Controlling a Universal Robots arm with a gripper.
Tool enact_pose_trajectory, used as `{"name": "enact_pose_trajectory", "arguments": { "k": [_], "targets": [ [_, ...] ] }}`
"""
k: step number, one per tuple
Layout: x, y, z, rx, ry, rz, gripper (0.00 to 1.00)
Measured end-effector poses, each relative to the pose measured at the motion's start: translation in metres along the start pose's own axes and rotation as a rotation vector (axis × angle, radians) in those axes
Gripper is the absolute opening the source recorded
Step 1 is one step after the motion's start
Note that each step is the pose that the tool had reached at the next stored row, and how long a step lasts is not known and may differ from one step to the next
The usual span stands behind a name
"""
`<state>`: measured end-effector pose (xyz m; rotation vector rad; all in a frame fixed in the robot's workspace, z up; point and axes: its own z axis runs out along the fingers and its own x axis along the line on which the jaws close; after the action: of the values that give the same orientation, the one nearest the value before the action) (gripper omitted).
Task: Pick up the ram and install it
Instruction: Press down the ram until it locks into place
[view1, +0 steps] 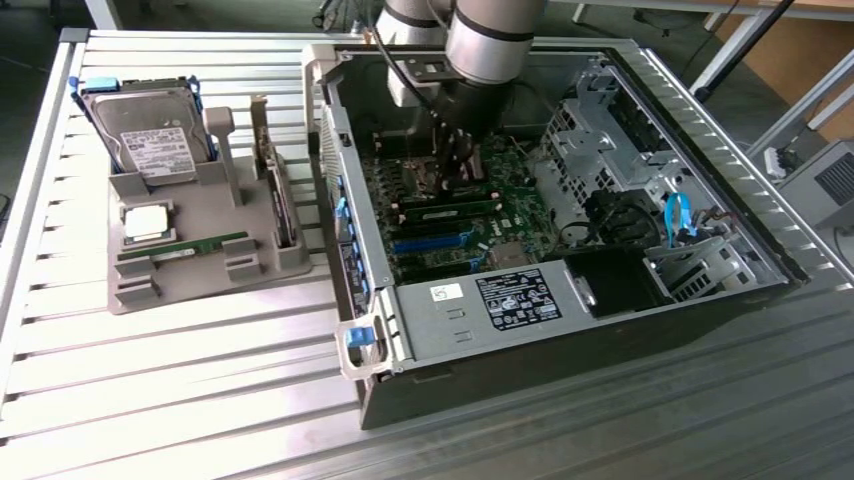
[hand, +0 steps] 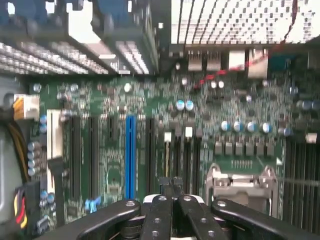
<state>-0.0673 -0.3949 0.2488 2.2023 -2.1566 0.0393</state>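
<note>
My gripper (view1: 459, 172) hangs inside the open computer case (view1: 694, 200), low over the green motherboard (view1: 514, 215). In the wrist view its fingertips (hand: 171, 186) are pressed together with nothing visible between them, above the dark memory slots (hand: 182, 155). A long green ram stick (view1: 447, 213) lies along a slot on the motherboard, just in front of the gripper tips in the exterior view. Another green ram stick (view1: 187, 247) rests in the grey holder tray (view1: 200, 280) outside the case.
The tray also carries a silver hard drive (view1: 154, 130) and a square processor chip (view1: 144, 222). Inside the case are a metal processor socket (hand: 242, 182), a blue expansion slot (hand: 130, 155), a labelled power supply (view1: 514, 300) and drive cages (view1: 601, 140). Everything stands on a slatted metal table (view1: 160, 390).
</note>
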Motion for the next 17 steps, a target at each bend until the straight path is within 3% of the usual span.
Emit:
{"name": "enact_pose_trajectory", "arguments": {
  "k": [3,6,8,10,12,17],
  "targets": [
    [0.001,-0.0270,-0.0012,-0.0014,0.0000,0.000,0.09],
    [0.002,-0.0365,-0.0142,-0.0014,0.0001,0.000,0.09],
    [0.002,-0.0548,-0.0175,-0.0043,0.0000,0.000,0.09],
    [0.003,-0.0641,-0.0224,-0.0045,0.0000,0.000,0.09],
    [0.003,-0.0692,-0.0308,-0.0045,-0.0001,0.000,0.09],
    [0.005,-0.0750,-0.0644,-0.0045,-0.0001,0.000,0.09]
  ]
}}
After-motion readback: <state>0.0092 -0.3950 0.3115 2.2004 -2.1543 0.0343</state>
